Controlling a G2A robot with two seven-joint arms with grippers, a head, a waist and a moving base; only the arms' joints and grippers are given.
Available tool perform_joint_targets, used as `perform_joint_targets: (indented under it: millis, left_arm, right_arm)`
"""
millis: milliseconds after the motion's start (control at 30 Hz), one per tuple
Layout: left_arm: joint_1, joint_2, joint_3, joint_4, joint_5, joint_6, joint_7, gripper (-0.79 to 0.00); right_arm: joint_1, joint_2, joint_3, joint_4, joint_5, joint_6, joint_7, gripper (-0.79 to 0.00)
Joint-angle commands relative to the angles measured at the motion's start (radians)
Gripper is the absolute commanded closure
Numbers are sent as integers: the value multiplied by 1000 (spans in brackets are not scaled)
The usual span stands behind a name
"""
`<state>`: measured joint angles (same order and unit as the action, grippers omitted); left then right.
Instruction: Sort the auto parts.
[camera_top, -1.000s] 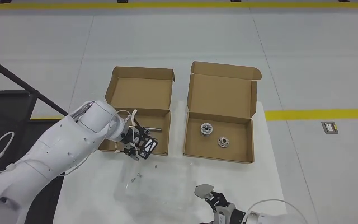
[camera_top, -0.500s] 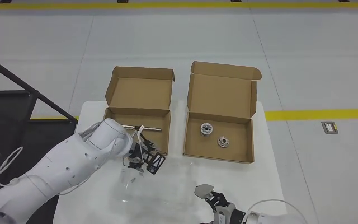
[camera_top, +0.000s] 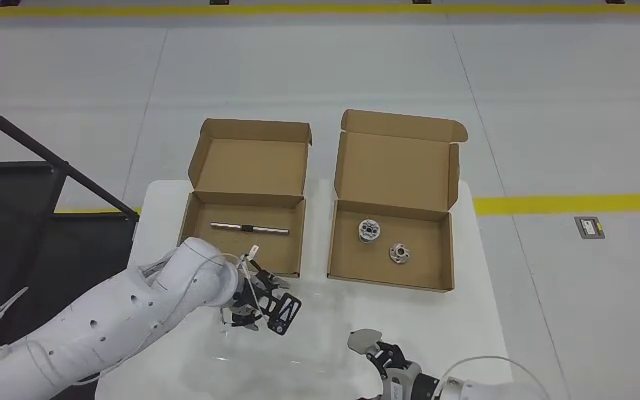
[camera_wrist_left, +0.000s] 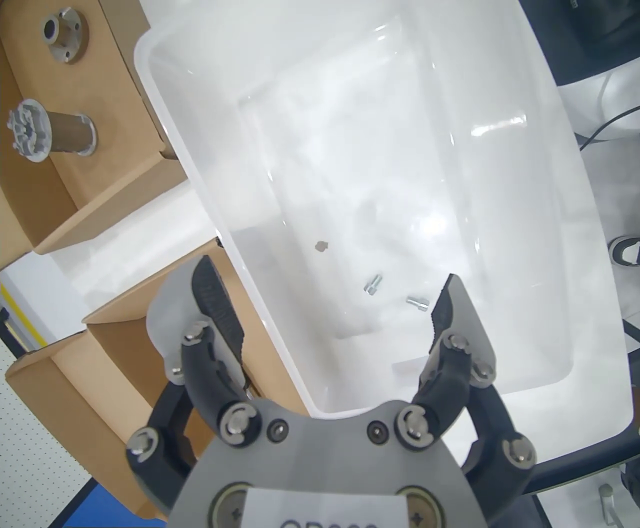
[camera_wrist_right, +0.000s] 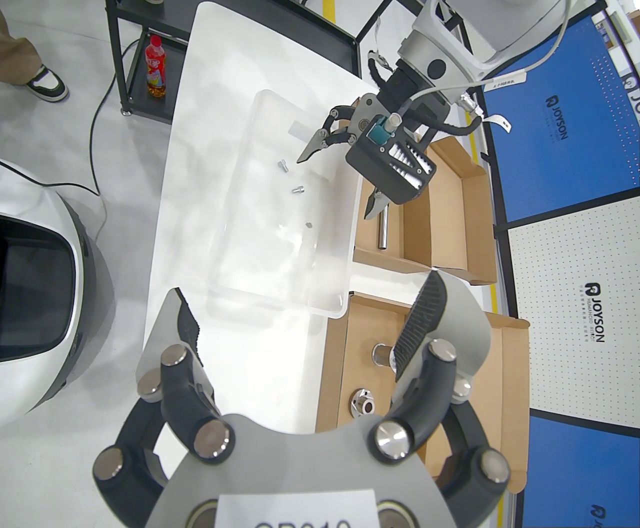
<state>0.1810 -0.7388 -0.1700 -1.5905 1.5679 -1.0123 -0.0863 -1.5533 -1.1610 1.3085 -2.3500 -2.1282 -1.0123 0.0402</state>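
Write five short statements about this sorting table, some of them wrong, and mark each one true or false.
1. The left hand is open and empty. True.
2. The metal rod lies in the clear bin. False: it lies in the left cardboard box.
3. Two small bolts lie in the clear bin. True.
4. The right cardboard box holds three parts. False: it holds two round metal hubs.
5. The right hand is shut on a bolt. False: it is open and empty.

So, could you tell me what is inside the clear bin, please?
In the clear bin lie two small bolts and a tiny dark piece. The end beneath the left claw is covered.
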Motion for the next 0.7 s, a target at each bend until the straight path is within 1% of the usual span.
perform_joint_targets:
  millis: [0, 33, 133, 200, 333, 367, 400, 433, 467, 500, 567, 600, 633, 667]
  left_arm:
    - [8, 0, -1, 7, -3, 10, -2, -785]
    - [19, 1, -2, 18, -4, 20, -12, -785]
    - [38, 5, -15, 1, -9, 15, -32, -785]
    - [49, 14, -24, -8, -13, 0, -51, -785]
    - [65, 38, -25, -13, -6, 0, -89, -785]
    - [66, 43, -22, -14, 1, 0, -89, -770]
    - [66, 48, -16, -17, 13, 0, -88, -736]
    - [66, 51, -8, -18, 24, 0, -85, -723]
    - [63, 53, -1, -13, 33, 0, -86, -730]
    - [65, 54, 0, -13, 41, 0, -86, -699]
    - [74, 52, 0, -9, 66, 0, -83, -610]
    - [77, 49, 0, 0, 76, 0, -88, -594]
    - [81, 45, 0, 6, 83, 0, -90, -539]
    - [82, 41, 0, 11, 88, 0, -86, -523]
  right_arm:
    - [0, 0, 0, 0, 0, 0, 0, -785]
    - [0, 0, 0, 0, 0, 0, 0, -785]
    - [0, 0, 0, 0, 0, 0, 0, -785]
    - [0, 0, 0, 0, 0, 0, 0, -785]
    - [0, 0, 0, 0, 0, 0, 0, -785]
    - [0, 0, 0, 0, 0, 0, 0, -785]
    - [0, 0, 0, 0, 0, 0, 0, -785]
    - [0, 0, 0, 0, 0, 0, 0, -785]
    - [0, 0, 0, 0, 0, 0, 0, -785]
    - [0, 0, 0, 0, 0, 0, 0, -785]
    - [0, 0, 0, 0, 0, 0, 0, -785]
    - [0, 0, 0, 0, 0, 0, 0, -785]
    - [0, 0, 0, 0, 0, 0, 0, -785]
    - [0, 0, 0, 0, 0, 0, 0, -785]
